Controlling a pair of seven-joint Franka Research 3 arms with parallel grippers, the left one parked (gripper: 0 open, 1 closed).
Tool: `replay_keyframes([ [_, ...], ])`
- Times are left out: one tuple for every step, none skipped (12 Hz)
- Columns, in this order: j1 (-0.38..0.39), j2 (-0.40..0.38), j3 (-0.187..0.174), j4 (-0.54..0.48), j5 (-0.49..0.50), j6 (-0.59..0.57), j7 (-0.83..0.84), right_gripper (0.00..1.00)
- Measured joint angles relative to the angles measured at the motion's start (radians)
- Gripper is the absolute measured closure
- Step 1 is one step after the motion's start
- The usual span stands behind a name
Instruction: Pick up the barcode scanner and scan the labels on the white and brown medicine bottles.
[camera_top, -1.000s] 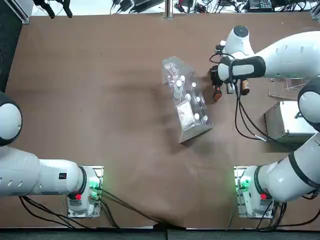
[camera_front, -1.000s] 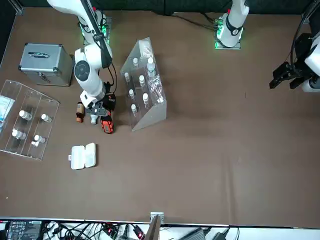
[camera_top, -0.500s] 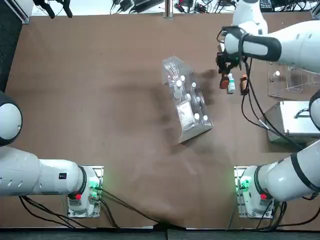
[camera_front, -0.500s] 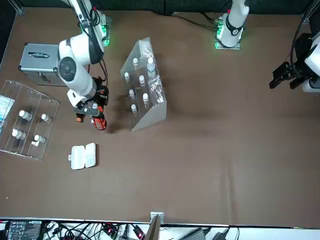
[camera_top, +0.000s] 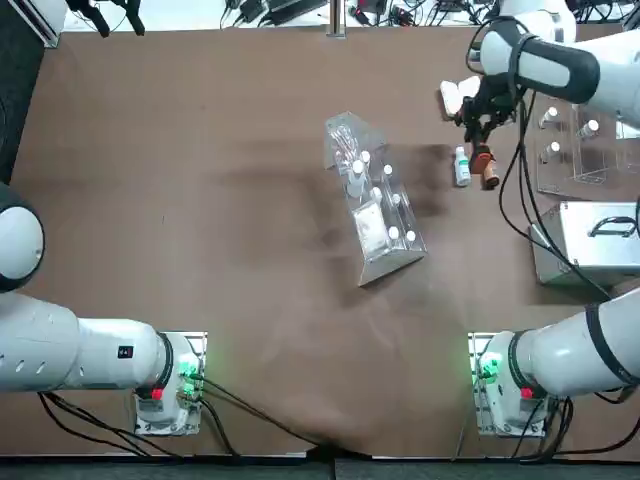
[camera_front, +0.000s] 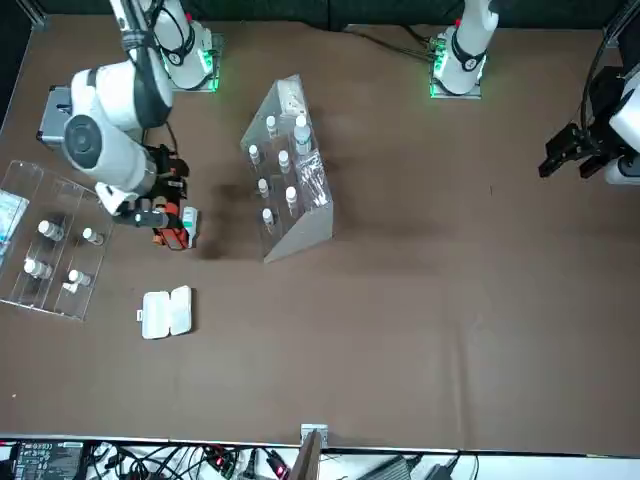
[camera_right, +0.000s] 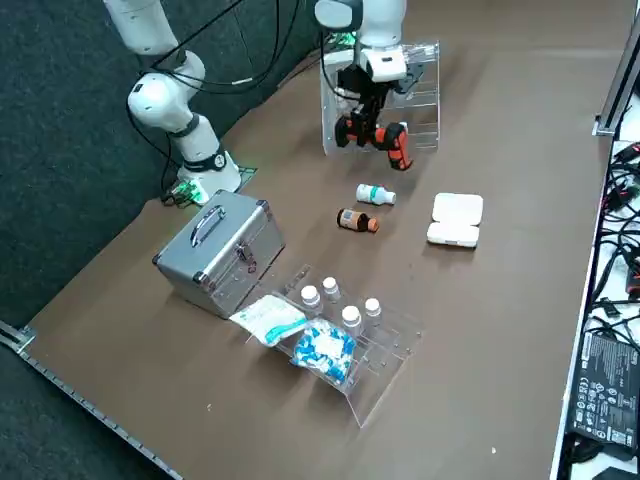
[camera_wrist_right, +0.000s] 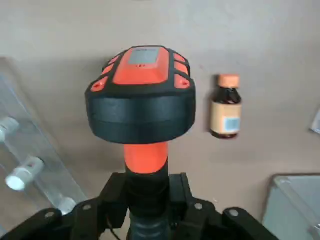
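Observation:
My right gripper (camera_right: 366, 118) is shut on the barcode scanner (camera_right: 386, 136), gripping its handle and holding it up off the table in front of the clear rack. In the wrist view the scanner's black head with its orange top (camera_wrist_right: 141, 100) fills the middle above my gripper (camera_wrist_right: 145, 197). The brown medicine bottle (camera_wrist_right: 225, 107) lies on the table beside the head. From the side, the white bottle (camera_right: 372, 194) and the brown bottle (camera_right: 355, 220) lie side by side below the scanner. From overhead, the white bottle (camera_top: 461, 167) and brown bottle (camera_top: 490, 178) lie just under my gripper (camera_top: 482, 112).
A clear rack of white-capped vials (camera_top: 375, 205) stands mid-table. A white hinged case (camera_right: 455, 218) lies past the bottles. A silver metal case (camera_right: 220, 250) and a clear tray with vials and packets (camera_right: 345, 335) sit at the right side. Cables hang from my arm.
My gripper has lifted the scanner from the table beside the bottles and carried it up and toward the far right. Both bottles have stayed put.

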Motion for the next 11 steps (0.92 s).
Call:
replay_keyframes([
  [-0.016, -0.002, 0.0, -0.006, 0.0, -0.021, -0.018, 0.58],
  [-0.024, -0.005, 0.0, -0.018, 0.0, -0.031, -0.025, 0.58],
  [-0.025, -0.01, 0.0, -0.035, 0.0, -0.034, -0.026, 0.58],
  [-0.025, -0.015, 0.002, -0.056, 0.0, -0.034, -0.026, 0.58],
  [-0.025, -0.021, 0.003, -0.076, 0.0, -0.034, -0.026, 0.58],
  [-0.025, -0.028, 0.004, -0.095, 0.0, -0.032, -0.026, 0.58],
  [-0.025, -0.033, 0.004, -0.111, 0.0, -0.028, -0.026, 0.58],
  [-0.025, -0.037, 0.005, -0.127, 0.0, -0.019, -0.026, 0.58],
  [-0.025, -0.039, 0.005, -0.139, 0.0, -0.01, -0.026, 0.58],
  [-0.025, -0.039, 0.006, -0.146, 0.0, -0.004, -0.028, 0.58],
  [-0.024, -0.039, 0.006, -0.151, 0.0, -0.003, -0.037, 0.58],
])
